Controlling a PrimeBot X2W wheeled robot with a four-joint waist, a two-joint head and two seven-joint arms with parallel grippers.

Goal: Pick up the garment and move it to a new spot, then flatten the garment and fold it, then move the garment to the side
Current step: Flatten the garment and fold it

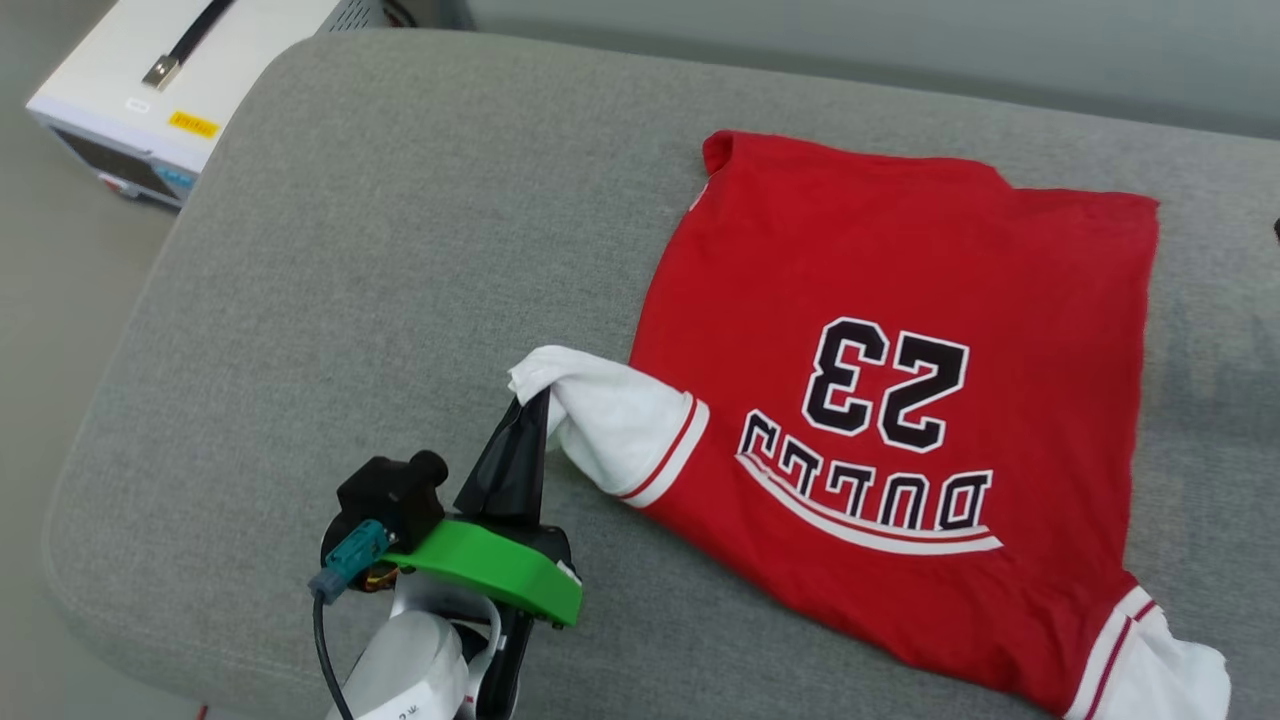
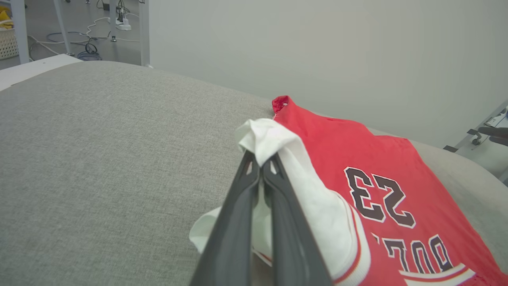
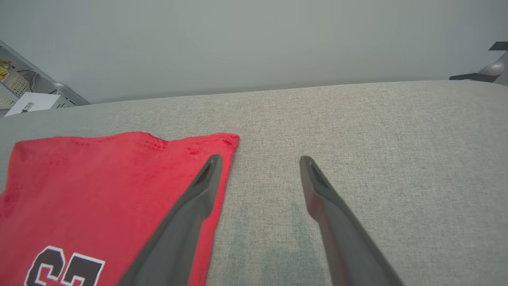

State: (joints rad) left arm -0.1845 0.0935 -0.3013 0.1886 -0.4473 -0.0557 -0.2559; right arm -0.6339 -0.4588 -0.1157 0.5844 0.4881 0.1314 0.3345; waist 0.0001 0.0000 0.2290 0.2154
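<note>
Garment (image 1: 900,260), sleeve (image 1: 615,425) pinched between left fingers (image 1: 515,460)

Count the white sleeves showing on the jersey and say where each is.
2. One sleeve sits at the jersey's left edge in the head view, pinched in the left gripper; the other lies on the grey cushion at the lower right corner.

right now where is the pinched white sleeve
In the head view the white sleeve sits at the left edge of the garment, bunched over the grey cushion and pinched by the left gripper.
</note>
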